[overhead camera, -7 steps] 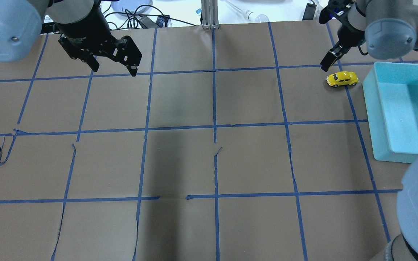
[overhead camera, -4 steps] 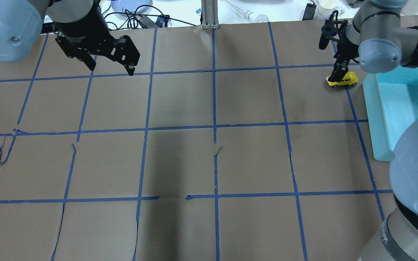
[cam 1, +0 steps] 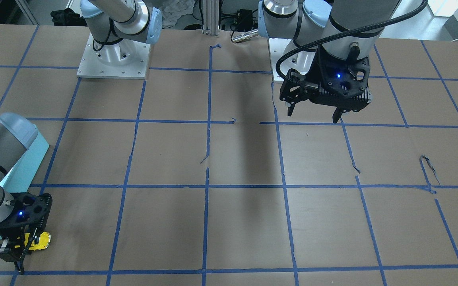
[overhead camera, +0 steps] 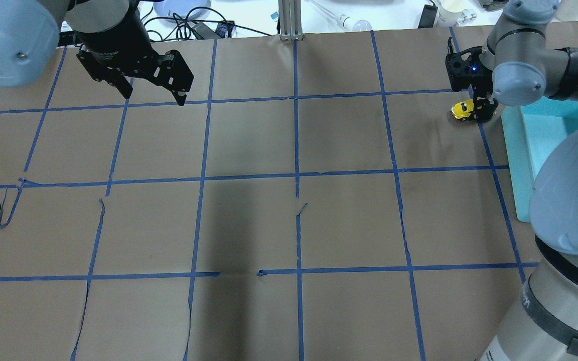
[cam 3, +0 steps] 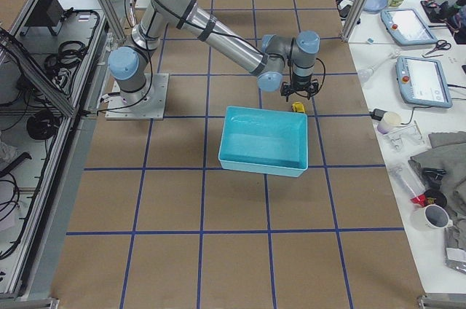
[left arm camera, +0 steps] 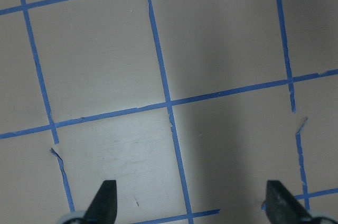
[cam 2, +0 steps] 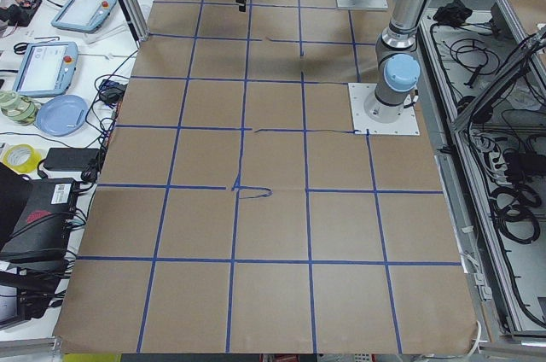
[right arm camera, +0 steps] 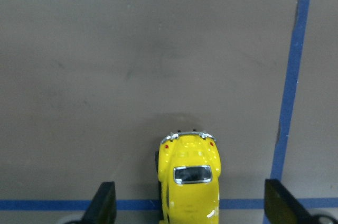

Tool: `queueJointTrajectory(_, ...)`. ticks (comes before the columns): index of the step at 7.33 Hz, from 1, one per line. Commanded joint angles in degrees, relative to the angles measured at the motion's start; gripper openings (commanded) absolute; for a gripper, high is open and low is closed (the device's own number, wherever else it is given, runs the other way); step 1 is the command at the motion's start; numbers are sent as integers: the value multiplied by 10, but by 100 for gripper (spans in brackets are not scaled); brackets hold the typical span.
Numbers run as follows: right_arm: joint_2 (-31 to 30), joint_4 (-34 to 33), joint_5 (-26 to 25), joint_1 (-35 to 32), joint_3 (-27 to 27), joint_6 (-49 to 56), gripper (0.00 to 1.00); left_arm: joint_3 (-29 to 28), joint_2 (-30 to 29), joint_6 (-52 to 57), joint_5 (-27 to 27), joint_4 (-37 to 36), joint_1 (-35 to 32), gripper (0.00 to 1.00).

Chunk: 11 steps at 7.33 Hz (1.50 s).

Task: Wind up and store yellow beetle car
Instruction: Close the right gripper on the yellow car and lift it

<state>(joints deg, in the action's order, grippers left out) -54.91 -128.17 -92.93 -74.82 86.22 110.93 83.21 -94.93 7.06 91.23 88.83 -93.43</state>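
Judging from its glossy rounded shell, we take the tiny bright-yellow beetle toy car (right arm camera: 190, 182) to be light, rigid and slippery, so pads closing high on the curved roof would likely squeeze it out; we would take it low across its two flanks, level with the small black wheels, where the sides look nearest to flat; it stands on its wheels on the brown paper-covered table with its blue tape grid (overhead camera: 249, 150), at a tape line, just beside the far corner of the light-blue rectangular plastic bin (overhead camera: 517, 165); the right gripper (right arm camera: 193, 203) is spread wide and grasps nothing, one finger on each side of the car with clear gaps to it, the car's length running between them; if the winding is a pull-back, we judge a firm downward press is needed so the wheels bite on the paper instead of skidding; the bin's wall stands close on one side and could catch a finger during any drag towards it; the left gripper (overhead camera: 153, 93) hangs spread and empty, well apart across the table, out of the way
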Motion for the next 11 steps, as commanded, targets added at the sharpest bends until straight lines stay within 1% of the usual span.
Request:
queueJointTrajectory(1,27,-2,-22,0,-20,52,95,-2,-5,-4,2,0,-1,100)
queueJointTrajectory(2,30,-1,-29,0,-18,53,85,-2,-8,-27,2,0,-5,100)
queueJointTrajectory(3,30,-1,-29,0,-17,55,66,-4,-7,-29,2,0,-5,100)
queueJointTrajectory(4,30,0,-29,0,-13,55,44,-1,-3,-29,2,0,-5,100)
queueJointTrajectory(6,24,4,-27,0,-8,47,2,-3,-9,-28,2,0,-5,100)
queueJointTrajectory(7,13,13,-20,-3,-9,45,0,-2,-8,-28,2,0,-5,100)
queueJointTrajectory(8,-9,42,-14,-18,-16,39,0,-1,-6,-28,3,1,-5,100)
queueJointTrajectory(9,-36,71,17,-37,-24,9,0,-1,-4,-28,3,0,-5,100)
queueJointTrajectory(11,-95,148,14,-38,-27,-7,0,-2,-6,-29,3,0,-5,100)
